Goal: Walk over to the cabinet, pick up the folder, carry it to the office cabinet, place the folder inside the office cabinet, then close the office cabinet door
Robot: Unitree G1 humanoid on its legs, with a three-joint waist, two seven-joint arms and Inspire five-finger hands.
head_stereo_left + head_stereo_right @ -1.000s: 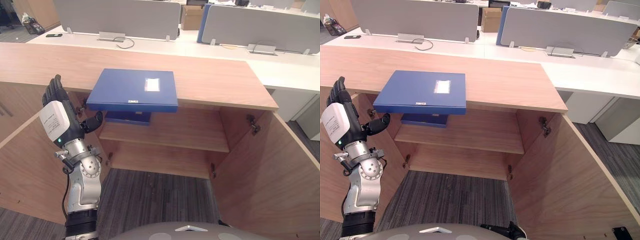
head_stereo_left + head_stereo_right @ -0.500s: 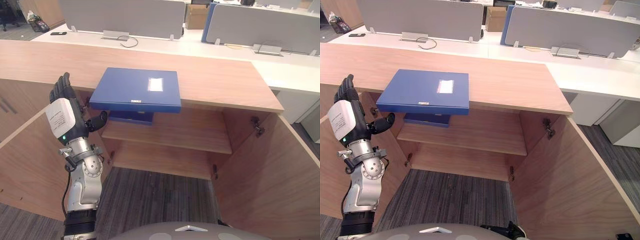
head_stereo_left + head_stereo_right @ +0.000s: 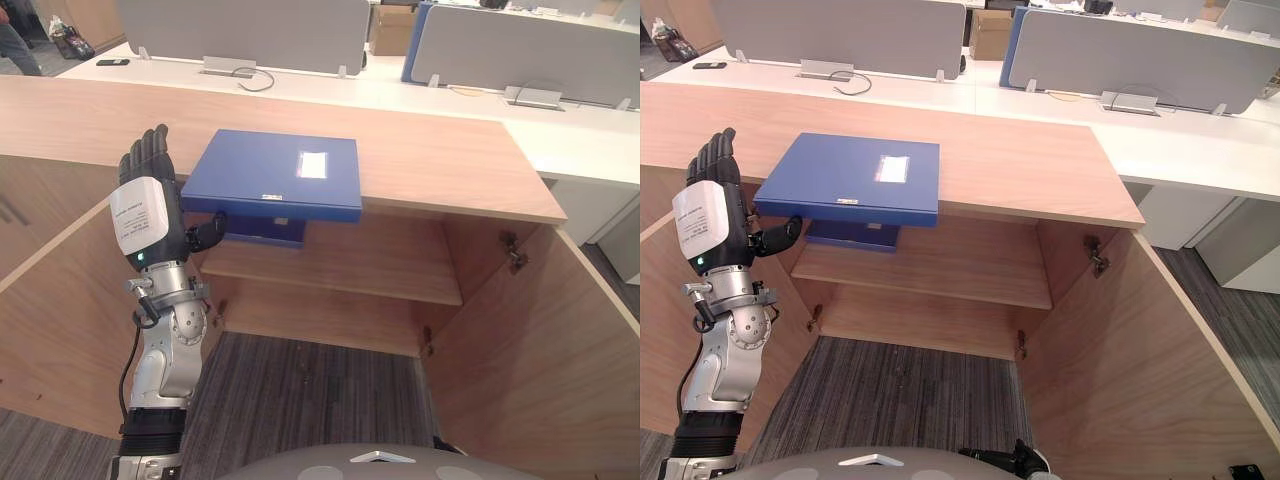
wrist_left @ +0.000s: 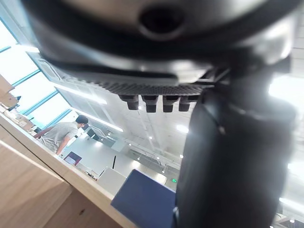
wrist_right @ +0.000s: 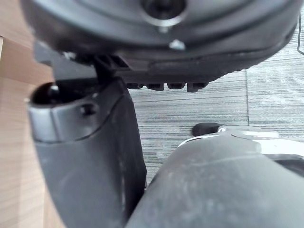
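A blue folder [image 3: 275, 172] with a white label lies flat on the wooden cabinet top [image 3: 440, 160], its front edge jutting out over the open cabinet. My left hand [image 3: 148, 205] is raised just left of the folder's front left corner, open, fingers straight up. Its thumb [image 3: 206, 233] reaches under that corner; I cannot tell if it touches. The left wrist view shows the folder [image 4: 147, 199] past the thumb. My right hand [image 5: 95, 142] hangs low over the carpet, fingers relaxed, holding nothing.
Both cabinet doors stand open, the left door [image 3: 50, 300] beside my left arm and the right door [image 3: 540, 340] at the right. A second blue item [image 3: 262, 232] lies on the inner shelf [image 3: 340, 265]. Desks with grey screens stand behind. A person [image 4: 61, 135] is far off.
My left hand has risen and moved right, closer to the folder's front left corner, thumb now under the overhang. The folder has not moved.
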